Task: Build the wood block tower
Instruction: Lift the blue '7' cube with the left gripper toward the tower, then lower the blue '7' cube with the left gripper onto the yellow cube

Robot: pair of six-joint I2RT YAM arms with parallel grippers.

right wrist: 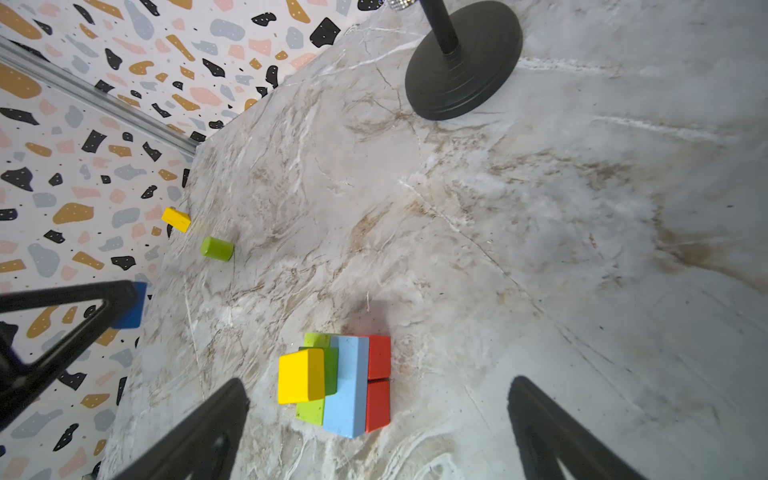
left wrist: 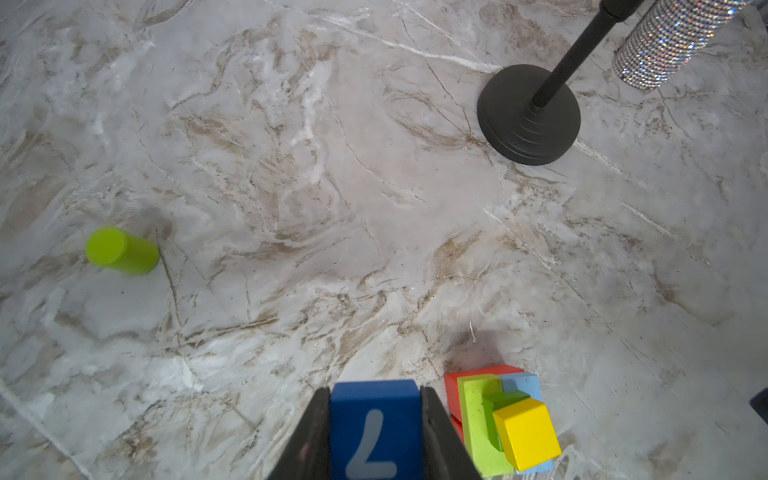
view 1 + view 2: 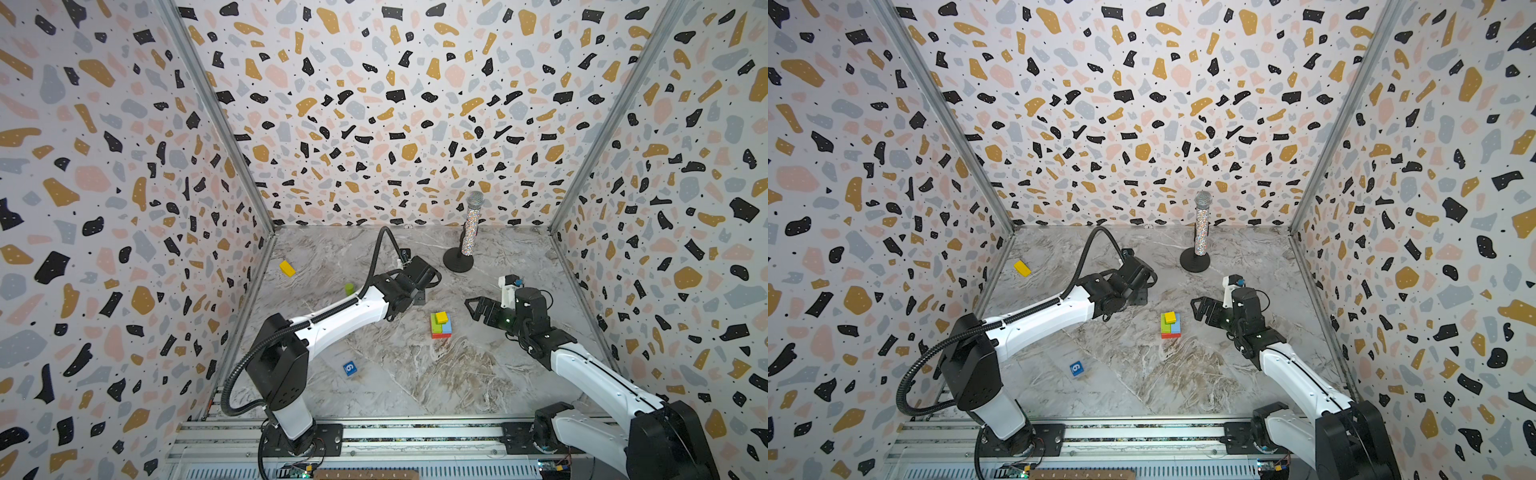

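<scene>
Loose wood blocks lay to the left of the tower [image 3: 441,325]: a yellow brick [image 3: 286,268] far to its left by the wall, a lime green cylinder [image 3: 349,288] standing upright between that brick and the tower, and a dark blue cube [image 3: 350,368] with a white numeral to the tower's near left. Just left of the tower, the left gripper [image 2: 375,399] was pinching a dark blue block [image 2: 376,432] marked with a white 7, held clear of the marble top. The tower itself stood low: red bricks at the bottom, light blue and lime green bricks over them, and a yellow cube [image 1: 301,376] topmost, set off-centre. Just right of the tower, the right gripper [image 3: 473,309] hovered with its jaws spread wide and empty. A glittery microphone [image 3: 471,228] stood well behind the tower. The step in hand appeared to be carrying the numbered block to the stack. The next move would call for centring it above the yellow cube, lowering it flat, and releasing gently so the offset top did not tip.
</scene>
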